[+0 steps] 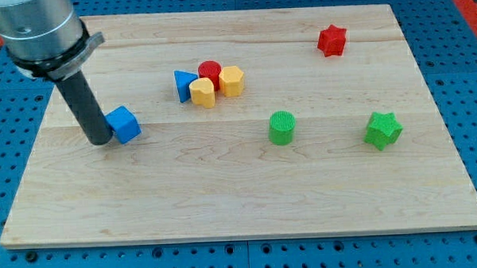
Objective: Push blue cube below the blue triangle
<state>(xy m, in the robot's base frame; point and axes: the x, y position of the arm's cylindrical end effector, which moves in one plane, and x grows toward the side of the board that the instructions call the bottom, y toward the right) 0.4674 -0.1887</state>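
Observation:
The blue cube (124,124) lies on the wooden board (240,190), left of centre. My tip (100,140) touches the cube's left side. The blue triangle (184,85) lies up and to the right of the cube, at the left end of a tight cluster with a yellow block (203,93), a red cylinder (210,72) and a yellow hexagonal block (232,81). The rod rises from the tip toward the view's top left.
A green cylinder (282,127) stands right of centre. A green star (382,130) lies at the right. A red star (331,40) lies at the top right. The board's left edge is close to my tip.

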